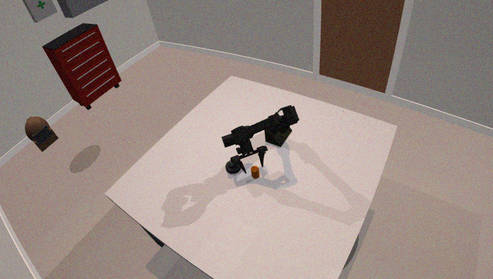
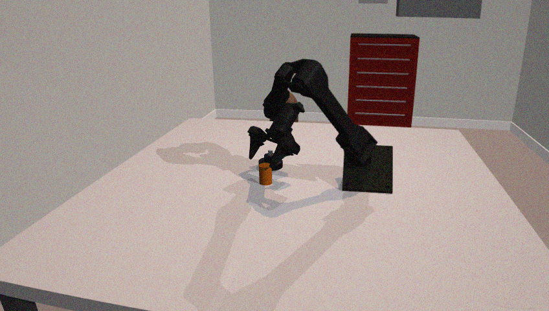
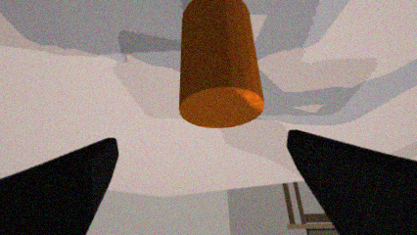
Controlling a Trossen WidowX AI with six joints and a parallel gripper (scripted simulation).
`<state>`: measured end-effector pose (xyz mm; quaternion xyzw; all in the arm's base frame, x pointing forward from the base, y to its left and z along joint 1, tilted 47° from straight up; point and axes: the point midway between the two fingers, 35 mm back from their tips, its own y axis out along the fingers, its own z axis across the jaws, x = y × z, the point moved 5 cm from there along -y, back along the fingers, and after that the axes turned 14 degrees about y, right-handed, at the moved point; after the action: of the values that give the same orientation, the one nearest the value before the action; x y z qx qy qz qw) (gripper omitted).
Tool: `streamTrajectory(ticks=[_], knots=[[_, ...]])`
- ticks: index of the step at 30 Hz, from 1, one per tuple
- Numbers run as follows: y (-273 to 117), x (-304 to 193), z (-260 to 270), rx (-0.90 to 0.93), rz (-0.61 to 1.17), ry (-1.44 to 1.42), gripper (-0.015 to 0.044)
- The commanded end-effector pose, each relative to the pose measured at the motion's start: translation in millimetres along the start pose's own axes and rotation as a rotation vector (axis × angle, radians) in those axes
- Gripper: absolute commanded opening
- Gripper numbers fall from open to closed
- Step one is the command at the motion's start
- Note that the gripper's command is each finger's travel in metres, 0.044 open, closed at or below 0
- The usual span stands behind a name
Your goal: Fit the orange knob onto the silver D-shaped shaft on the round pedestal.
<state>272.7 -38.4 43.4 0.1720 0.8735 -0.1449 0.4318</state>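
Note:
The orange knob (image 1: 255,172) (image 2: 265,175) (image 3: 215,59) stands upright on the table. Its end face nearer the wrist camera shows no hole; its underside is hidden. My gripper (image 1: 253,169) (image 2: 261,161) (image 3: 205,142) is wide open and empty. Its fingertips are above the knob's top, and the knob lies beyond them in the wrist view. The dark round pedestal (image 1: 232,168) (image 2: 278,166) stands close beside the knob, partly behind a finger in the exterior view. The shaft (image 2: 270,152) rises bare from it; its flat side cannot be made out.
The arm's dark base (image 1: 277,136) (image 2: 368,173) stands on the pale table (image 1: 293,249) (image 2: 115,238), to the right of the knob in the exterior view. Arm shadows fall across the table around the knob. A red drawer cabinet (image 1: 84,65) (image 2: 381,80) stands on the floor by the wall.

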Motion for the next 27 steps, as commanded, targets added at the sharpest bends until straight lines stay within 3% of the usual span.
streamTrajectory(ticks=[1, 13, 17, 21, 27], knots=[[-26, -36, -14, -0.03, 0.012, 0.023, 0.044], [-25, -36, -14, -0.036, -0.002, 0.023, 0.044], [-22, -51, -22, -0.075, -0.328, 0.015, 0.044], [-27, -76, -23, 0.093, -0.689, 0.001, 0.044], [-29, -82, -23, 0.141, -0.738, -0.002, 0.044]])
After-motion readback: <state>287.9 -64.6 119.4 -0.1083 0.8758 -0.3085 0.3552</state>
